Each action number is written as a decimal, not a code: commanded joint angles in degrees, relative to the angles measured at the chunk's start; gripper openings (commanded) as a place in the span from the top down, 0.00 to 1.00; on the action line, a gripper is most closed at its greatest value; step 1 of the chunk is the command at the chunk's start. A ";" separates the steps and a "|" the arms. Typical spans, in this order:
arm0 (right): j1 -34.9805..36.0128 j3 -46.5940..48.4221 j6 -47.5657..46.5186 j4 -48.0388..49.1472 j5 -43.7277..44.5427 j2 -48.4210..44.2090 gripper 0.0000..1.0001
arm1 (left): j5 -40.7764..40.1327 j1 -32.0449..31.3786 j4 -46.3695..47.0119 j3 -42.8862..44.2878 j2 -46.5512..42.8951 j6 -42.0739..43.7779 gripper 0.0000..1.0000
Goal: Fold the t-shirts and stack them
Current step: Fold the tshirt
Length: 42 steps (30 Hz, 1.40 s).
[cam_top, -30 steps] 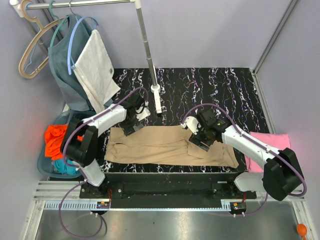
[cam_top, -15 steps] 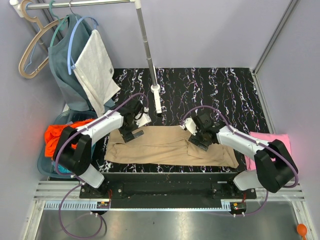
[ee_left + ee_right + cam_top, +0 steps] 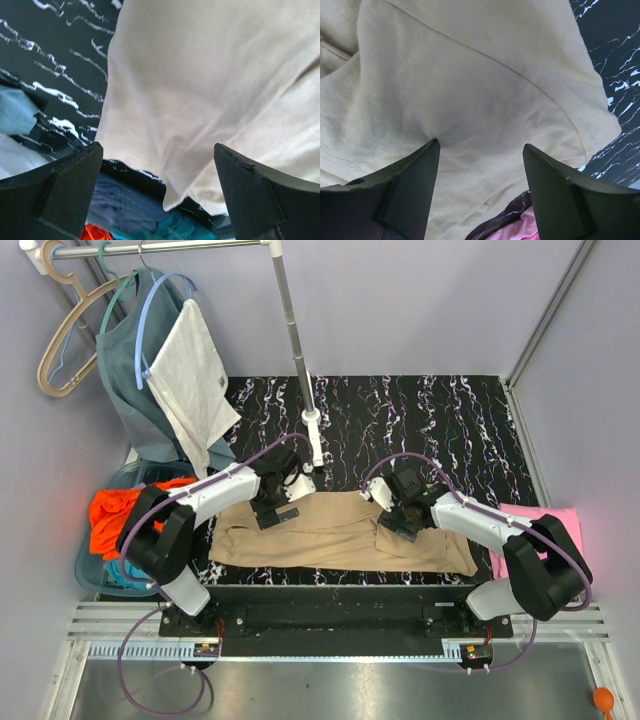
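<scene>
**Tan t-shirt: spread flat on the table, fold unfinished**

**Location.** The shirt lay lengthwise along the near edge of the black marbled table, just beyond the arm bases.

**Form and material.** It was a long flattened band of soft, matte, limp knit. Low wrinkles ran along it, and the right wrist view showed a stitched seam.

**End effectors.**
- The left gripper stood over the shirt's left part with its jaws wide apart and nothing in them. In the left wrist view the cloth's edge lay below and between its fingers.
- The right gripper was down on the shirt's right part, jaws apart. One fingertip dimpled the fabric, and nothing was pinched.

**Step, as judged.** The tan shirt was mid-fold, with both grippers placed for a grasp. The next move probably called for each to close on a cloth edge. They would then need to lift evenly and carry one part over the other, so that the limp fabric did not drag or bunch.

**Associated items.**
- The pink t-shirt lay flat beside the table's right end, partly under the right arm.
- The orange t-shirt and the teal t-shirt were crumpled in a blue basket at the left and appeared unfolded.
- Farthest back, a metal rack pole stood on the table. A grey-blue garment and a pale cloth hung at the far left.
</scene>
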 commanded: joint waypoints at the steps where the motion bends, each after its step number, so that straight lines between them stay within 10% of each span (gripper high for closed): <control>1: -0.47 -0.42 -0.45 2.03 1.34 0.70 0.25 | -0.44 -0.18 4.43 -0.04 2.89 1.60 0.01; 21: -9.69 5.46 -7.03 12.13 2.05 18.97 0.26 | -3.87 -4.05 6.98 -3.83 8.25 4.32 0.01; 42: -20.77 38.50 -21.80 12.93 2.14 43.59 0.26 | -5.80 -18.81 0.57 19.63 24.60 4.06 0.01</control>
